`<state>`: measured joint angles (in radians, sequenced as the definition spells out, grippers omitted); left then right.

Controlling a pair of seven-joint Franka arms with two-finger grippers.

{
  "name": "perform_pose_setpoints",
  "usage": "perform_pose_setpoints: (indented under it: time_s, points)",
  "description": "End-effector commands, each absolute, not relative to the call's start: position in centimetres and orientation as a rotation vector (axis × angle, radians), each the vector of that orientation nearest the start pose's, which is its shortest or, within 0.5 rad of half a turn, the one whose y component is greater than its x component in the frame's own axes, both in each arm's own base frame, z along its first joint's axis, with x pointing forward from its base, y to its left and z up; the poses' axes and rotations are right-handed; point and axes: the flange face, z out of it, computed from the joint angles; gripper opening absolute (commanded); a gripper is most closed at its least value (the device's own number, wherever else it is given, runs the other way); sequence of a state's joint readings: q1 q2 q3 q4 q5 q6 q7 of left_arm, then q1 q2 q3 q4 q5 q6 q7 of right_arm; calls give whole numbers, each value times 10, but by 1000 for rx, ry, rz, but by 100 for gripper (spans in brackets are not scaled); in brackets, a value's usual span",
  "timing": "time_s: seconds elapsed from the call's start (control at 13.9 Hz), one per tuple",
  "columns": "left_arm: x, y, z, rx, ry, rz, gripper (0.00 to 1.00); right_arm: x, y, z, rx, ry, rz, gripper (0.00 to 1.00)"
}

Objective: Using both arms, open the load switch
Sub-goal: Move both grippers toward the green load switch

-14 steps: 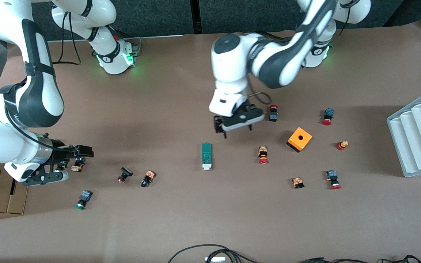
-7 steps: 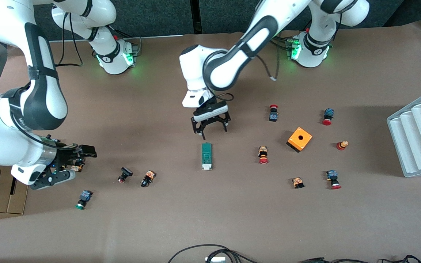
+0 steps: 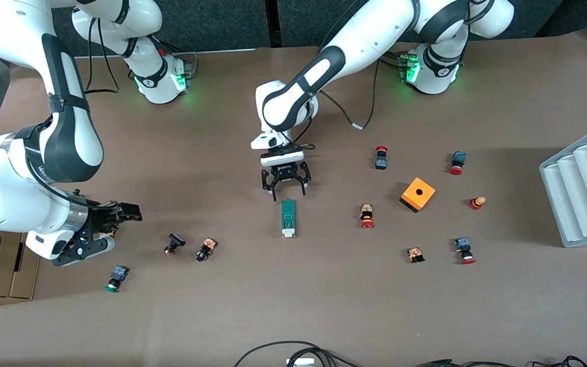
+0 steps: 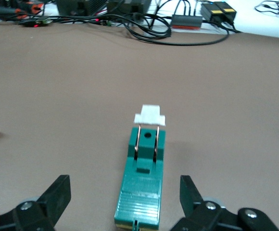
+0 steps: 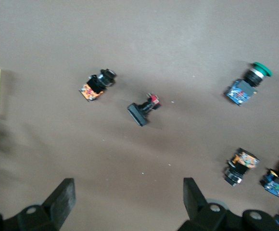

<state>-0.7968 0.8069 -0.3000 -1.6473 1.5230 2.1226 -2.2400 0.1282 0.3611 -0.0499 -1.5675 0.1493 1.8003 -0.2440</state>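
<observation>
At the lower left of the front view the right pincer [image 3: 102,232] hangs spread and empty over a cluster of push buttons [image 5: 240,166] on the bench [image 3: 293,306]; it is well apart from the job. At frame centre lies the load switch [image 3: 288,218], flat on the bench, green body with its white sliding piece [image 4: 149,114] at the end nearer the front camera. Just above it in the frame, the left pincer [image 3: 285,185] hovers spread and empty, and its wrist view shows it straddling the switch's green end [image 4: 140,204]. To do this well, I judge the left pincer should lower squarely and clamp the green body by its long sides, while the right pincer comes across to draw the white piece straight along the switch's axis.
</observation>
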Motion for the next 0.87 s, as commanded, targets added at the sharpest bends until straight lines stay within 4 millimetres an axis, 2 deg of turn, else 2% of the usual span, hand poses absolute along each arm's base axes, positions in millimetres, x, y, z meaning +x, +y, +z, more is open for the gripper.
perform_pose_setpoints:
  time_s: [0.0,0.14,0.29,0.43,0.58,0.79]
  points:
    - [358,-576,135,-2704,-156,-1429,100,653,106,429,-2929,-485,95,100]
    - [355,-573,123,-2641,-146,-1469,100,655,138,421,-2926,-545,47,100]
    - [344,-577,109,-2641,-112,-1480,98,652,167,409,-2918,-634,53,100]
    - [342,-576,99,-2648,-124,-1509,97,653,186,399,-2901,-697,43,100]
    - [336,-582,100,-2650,-178,-1543,100,652,219,391,-2861,-865,-31,100]
    - [339,-577,88,-2609,-199,-1598,99,654,251,377,-2801,-1062,-154,100]
